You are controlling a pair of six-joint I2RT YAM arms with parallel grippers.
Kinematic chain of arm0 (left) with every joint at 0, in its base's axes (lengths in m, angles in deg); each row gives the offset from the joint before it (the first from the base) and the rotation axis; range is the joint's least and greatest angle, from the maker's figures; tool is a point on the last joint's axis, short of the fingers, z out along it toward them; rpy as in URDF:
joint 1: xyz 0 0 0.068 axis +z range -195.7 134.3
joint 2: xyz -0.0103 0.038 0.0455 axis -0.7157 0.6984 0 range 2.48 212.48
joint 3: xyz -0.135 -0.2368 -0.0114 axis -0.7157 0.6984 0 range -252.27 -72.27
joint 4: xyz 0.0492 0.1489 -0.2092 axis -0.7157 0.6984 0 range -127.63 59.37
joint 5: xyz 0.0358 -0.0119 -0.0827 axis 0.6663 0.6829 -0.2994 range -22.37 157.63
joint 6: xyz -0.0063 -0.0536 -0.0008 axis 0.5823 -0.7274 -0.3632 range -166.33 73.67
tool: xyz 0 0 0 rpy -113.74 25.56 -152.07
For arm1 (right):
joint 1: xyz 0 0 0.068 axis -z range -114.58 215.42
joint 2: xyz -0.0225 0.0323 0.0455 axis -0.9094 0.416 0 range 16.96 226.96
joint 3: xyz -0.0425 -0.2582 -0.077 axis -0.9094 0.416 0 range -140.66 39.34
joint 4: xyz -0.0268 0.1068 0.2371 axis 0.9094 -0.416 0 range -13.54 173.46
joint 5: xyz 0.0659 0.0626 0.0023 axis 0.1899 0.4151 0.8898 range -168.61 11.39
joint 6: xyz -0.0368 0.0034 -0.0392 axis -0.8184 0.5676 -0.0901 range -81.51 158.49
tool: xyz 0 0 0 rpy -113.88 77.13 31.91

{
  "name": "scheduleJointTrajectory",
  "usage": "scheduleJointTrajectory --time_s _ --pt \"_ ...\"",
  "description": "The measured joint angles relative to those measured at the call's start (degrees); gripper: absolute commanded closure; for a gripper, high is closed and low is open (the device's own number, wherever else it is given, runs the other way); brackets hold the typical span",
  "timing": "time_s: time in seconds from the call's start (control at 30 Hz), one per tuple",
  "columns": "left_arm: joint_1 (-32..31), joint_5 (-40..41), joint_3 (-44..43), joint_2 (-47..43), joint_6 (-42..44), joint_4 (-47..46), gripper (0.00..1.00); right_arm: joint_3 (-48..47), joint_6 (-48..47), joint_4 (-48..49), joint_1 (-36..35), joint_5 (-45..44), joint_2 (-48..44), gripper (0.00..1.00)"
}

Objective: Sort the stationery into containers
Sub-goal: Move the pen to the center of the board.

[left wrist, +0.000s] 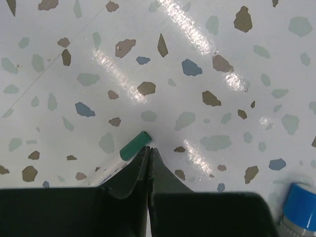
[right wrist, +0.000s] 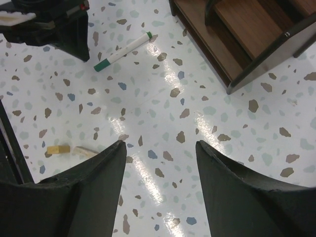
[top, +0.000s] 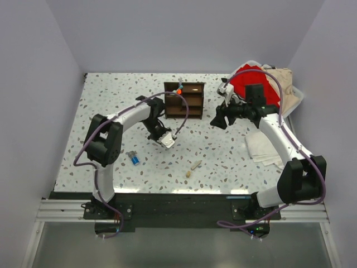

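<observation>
Left jaws pressed together on nothing, green-capped marker lying just beside their tips on the counter, right jaws apart above counter near organiser

Bright, even light from overhead, no dim corners. Top view sharp, shadows soft & faint. Glare strip along near edge of the counter. Both wrist views: white glare streaks run diag. across the glossy surface, washing out speckles. Left tool dark, underexposed, edges soft. Blue-capped cylinder at btm-right corner blurred. Right tool likewise near-black w/ little detail.
</observation>
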Motion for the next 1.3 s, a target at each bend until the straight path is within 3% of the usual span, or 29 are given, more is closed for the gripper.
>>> scheduleJointTrajectory --time_s 0.5,0.7,0.8,0.83,0.87,1.2,1.3 --pt "-2.2 -0.8 -0.9 5.6 -7.0 -3.3 0.96 1.1 1.1 0.4 1.2 0.1 0.0 0.39" --pt "-4.3 -2.3 -5.0 8.4 -9.2 -4.8 0.86 1.2 1.5 0.5 1.3 0.1 0.0 0.39" --pt "-4.9 -2.8 -7.0 9.1 -9.9 -4.9 0.67 1.2 1.5 0.4 1.3 0.1 0.0 0.39" --pt "-5.0 -3.0 -7.9 9.1 -10.1 -4.4 0.28 1.2 1.5 0.4 1.3 0.1 0.0 0.39" --pt "-5.0 -3.1 -8.7 9.1 -10.0 -3.8 0.00 1.2 1.5 0.4 1.4 0.1 0.0 0.38" --pt "-5.0 -4.9 -7.3 -0.8 -8.3 -0.8 0.00 1.8 1.4 0.5 2.1 0.3 0.2 0.38" --pt "-5.4 -5.2 -9.4 0.5 -10.6 -0.9 0.09 1.8 1.6 0.8 2.5 0.3 0.8 0.38"
